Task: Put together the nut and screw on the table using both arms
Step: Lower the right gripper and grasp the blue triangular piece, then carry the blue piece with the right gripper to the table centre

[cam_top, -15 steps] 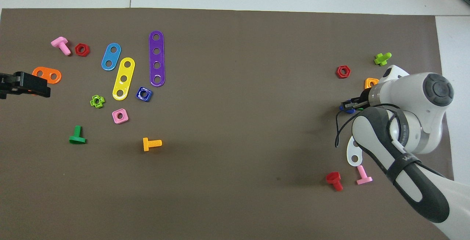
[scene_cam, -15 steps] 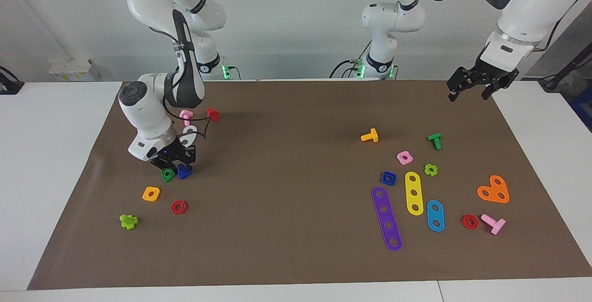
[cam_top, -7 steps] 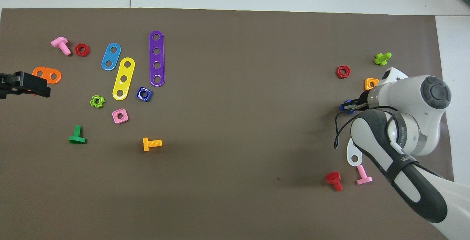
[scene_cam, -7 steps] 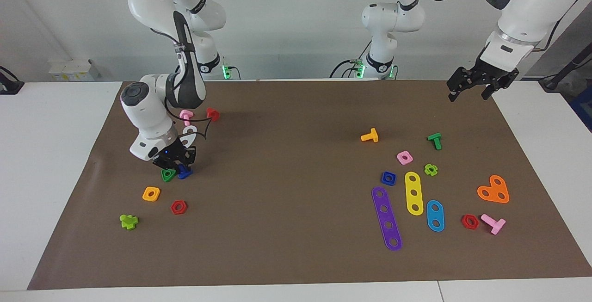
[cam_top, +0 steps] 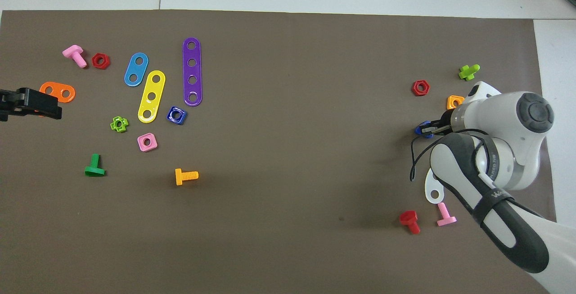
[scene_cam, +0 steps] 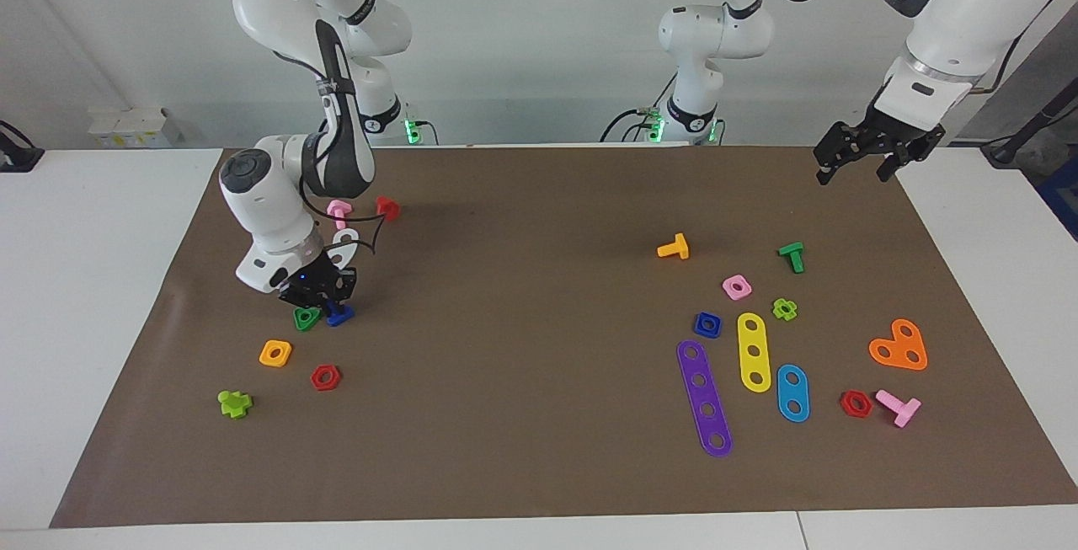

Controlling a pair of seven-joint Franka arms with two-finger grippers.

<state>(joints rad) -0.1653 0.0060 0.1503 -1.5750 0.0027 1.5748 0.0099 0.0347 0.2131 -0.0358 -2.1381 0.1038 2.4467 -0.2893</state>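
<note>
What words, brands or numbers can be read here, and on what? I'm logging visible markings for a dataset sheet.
Nothing can be read in full.
Dark band on the right arm, overhead view: pale lettering, too small to read.
Dark joint ring high on the same arm, facing view: faint lettering, also too small to read.
Toy pieces and mat: no text or numbers show.

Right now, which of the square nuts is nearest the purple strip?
The dark blue nut, lying beside the purple strip; the pink nut sits nearer the robots, the orange nut at the right arm's end.
</note>
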